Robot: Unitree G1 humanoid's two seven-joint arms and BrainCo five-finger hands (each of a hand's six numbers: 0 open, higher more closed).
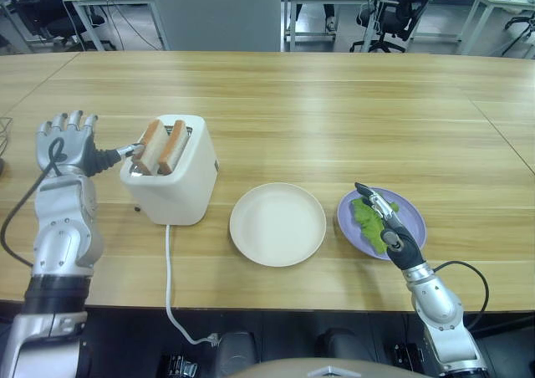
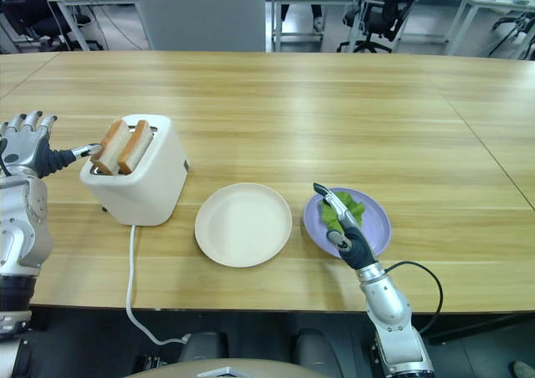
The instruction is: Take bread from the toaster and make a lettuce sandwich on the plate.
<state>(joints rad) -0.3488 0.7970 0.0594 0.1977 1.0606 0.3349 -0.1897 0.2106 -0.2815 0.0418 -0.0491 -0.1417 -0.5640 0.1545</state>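
Two slices of bread point(image 1: 161, 146) stand upright in the toaster point(image 1: 180, 186), side by side, their broad faces running away from the robot and their tops well proud of the slots. Left hand point(image 1: 65, 142) hangs just left of the toaster at slice height, fingers spread and pointing up, thumb stretched right so its tip meets or nearly meets the nearer slice; nothing is pinched yet. So the bread lies straight to the right of that hand, and the left arm is plainly the nearer one for it. Judged from this, the pull should go upward along the slots. Right hand point(image 1: 389, 223) lies over the lettuce point(image 1: 364, 215) on the purple plate point(image 1: 414, 219), stretched long, not curled, no leaf lifted. Between toaster and lettuce the plate point(image 1: 277, 252) sits bare on the worktop point(image 1: 334, 119)
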